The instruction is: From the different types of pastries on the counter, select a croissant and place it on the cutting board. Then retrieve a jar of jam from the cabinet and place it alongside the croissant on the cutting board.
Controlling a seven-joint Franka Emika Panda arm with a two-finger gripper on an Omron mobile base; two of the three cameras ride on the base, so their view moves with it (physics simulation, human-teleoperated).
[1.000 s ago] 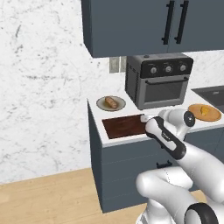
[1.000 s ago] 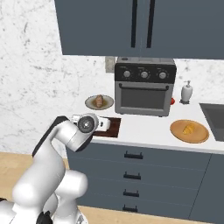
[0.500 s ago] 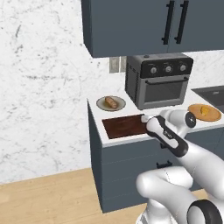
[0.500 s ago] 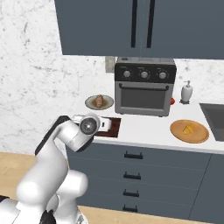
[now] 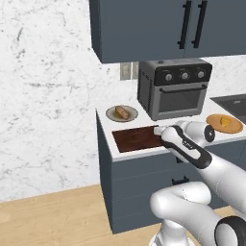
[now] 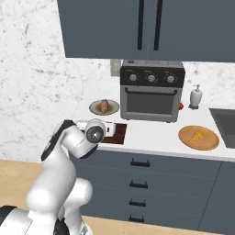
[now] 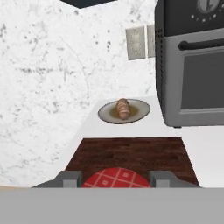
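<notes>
My gripper (image 7: 114,178) is shut on the jar of jam (image 7: 114,176), whose red checked top shows between the two fingertips. It hovers over the near edge of the dark-brown cutting board (image 7: 131,151), which is bare. From the left base camera the hand (image 5: 159,130) sits at the right end of the cutting board (image 5: 134,139). The golden croissant (image 6: 198,135) lies on a round light-wood plate (image 6: 209,142) far to the right on the counter (image 6: 151,133). The brown glazed roll (image 7: 123,108) rests on a grey plate (image 7: 140,111) behind the board.
A dark toaster oven (image 5: 175,89) stands right behind the board's right end. A white soap dispenser (image 6: 196,97) and a sink (image 5: 235,103) are further right. Wall cabinets (image 6: 147,27) hang above, doors closed. A marble wall backs the counter.
</notes>
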